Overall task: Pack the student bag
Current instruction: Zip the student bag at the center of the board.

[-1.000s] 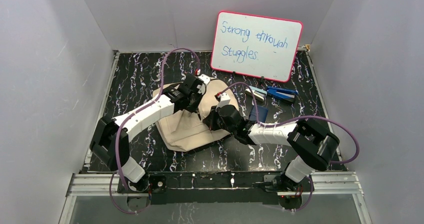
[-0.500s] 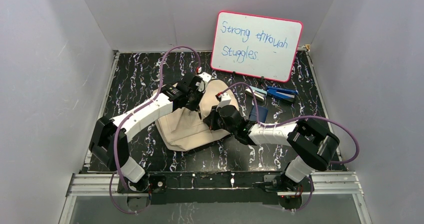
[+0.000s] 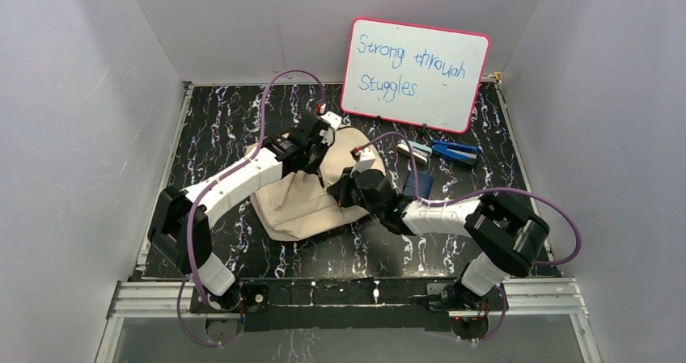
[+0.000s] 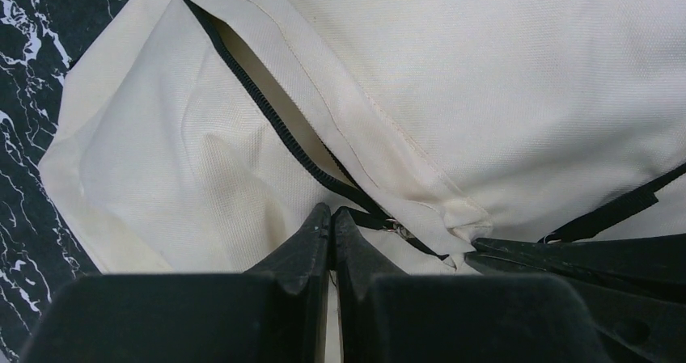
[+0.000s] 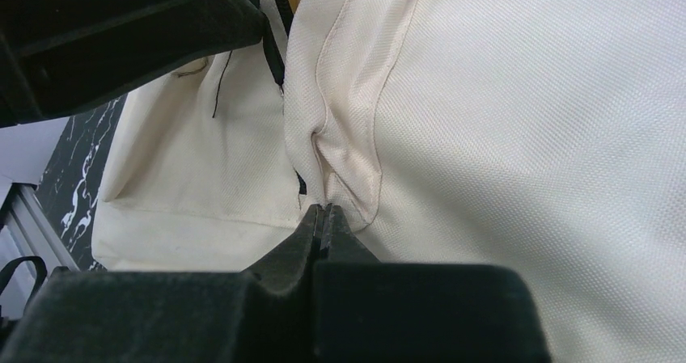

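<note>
My left tool [image 4: 330, 221], pinched shut at the zipper [image 4: 275, 120], has shifted slightly toward the far edge. My right tool [image 5: 321, 217] stays clamped on a seam fold [image 5: 344, 177]. The student bag [image 3: 303, 201] lies mid-surface [image 3: 218, 128] with its mouth part-open, so packing can likely start soon.

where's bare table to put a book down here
Bare table back left, between the left wall and the bag; also the front strip between bag and near rail. Crowded: centre, where the left gripper and right gripper meet on the bag, and by the whiteboard.
</note>
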